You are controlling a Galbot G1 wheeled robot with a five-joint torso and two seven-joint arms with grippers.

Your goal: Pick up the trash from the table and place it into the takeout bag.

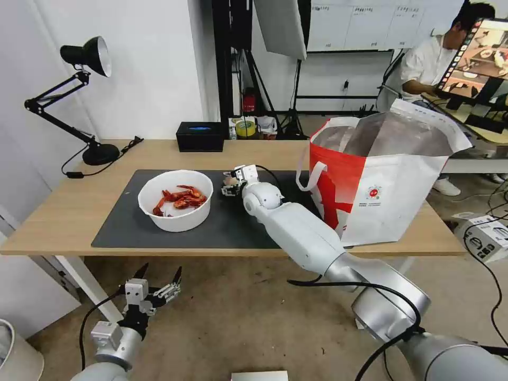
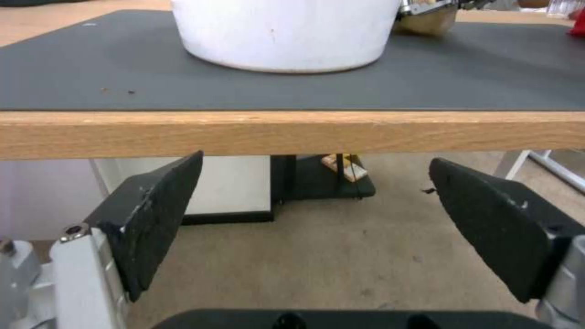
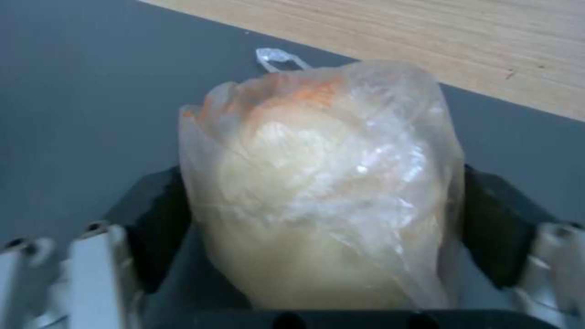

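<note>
My right gripper [image 1: 231, 186] reaches over the dark grey mat [image 1: 121, 227], between the bowl and the takeout bag [image 1: 386, 180]. It is closing on the beige plastic-wrapped lump [image 3: 323, 183], with a black pad at each side. I cannot tell whether the lump still touches the mat. Left of it, the white bowl [image 1: 175, 200] of red crayfish shells stands on the mat. The bag stands open on the table's [image 1: 79, 201] right end, foil lining showing. My left gripper [image 1: 156, 291] hangs open below the table's front edge, in front of the bowl [image 2: 283, 32].
A black tissue box [image 1: 200, 136] sits at the table's back edge, and a black desk lamp [image 1: 87, 58] stands at the back left corner. White table legs [image 1: 84, 280] lie close to the left arm. A white box [image 1: 487, 235] lies on the floor at right.
</note>
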